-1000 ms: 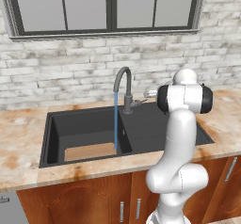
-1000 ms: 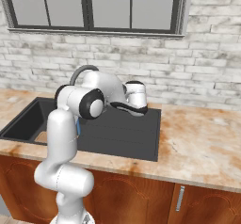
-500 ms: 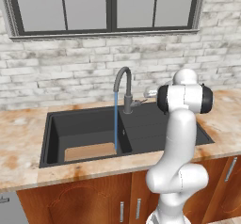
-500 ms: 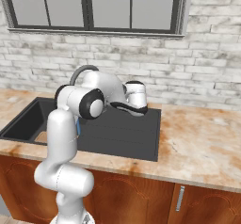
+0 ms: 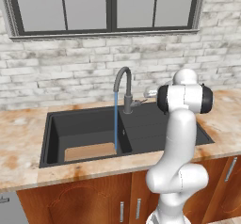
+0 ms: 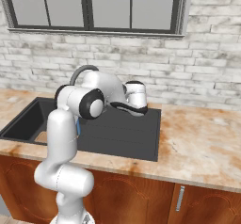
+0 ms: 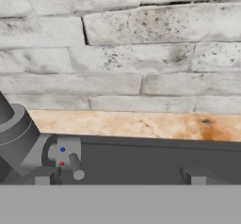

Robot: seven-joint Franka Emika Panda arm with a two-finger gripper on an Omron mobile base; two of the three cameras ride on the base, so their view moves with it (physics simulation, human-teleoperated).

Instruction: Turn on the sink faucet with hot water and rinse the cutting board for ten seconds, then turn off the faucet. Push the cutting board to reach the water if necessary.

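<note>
1. While water (image 5: pixel 116 119) runs in a thin blue stream from the faucet (image 5: pixel 123 84) spout down into the basin, the claw (image 5: pixel 149 93) hovers just right of the faucet base, at the height of the side lever (image 7: pixel 75 165).
2. Its two fingertips (image 7: pixel 194 176) stand wide apart and hold nothing; in the hand view the lever sits beside the left tip, with bare black sink surface between the tips.
3. The sink (image 5: pixel 155 124) has its deep basin on the left and a flat draining side on the right; that flat side lies open under and in front of the claw.
4. Behind the faucet, a narrow strip of worktop (image 7: pixel 141 124) meets the brick wall (image 7: pixel 122 53), so room is tight toward the back.
5. The cutting board (image 5: pixel 89 151) lies flat on the basin floor against the front wall, well left of and below the claw.
6. The stream lands at the board's right end, close to the basin's right wall.
</note>
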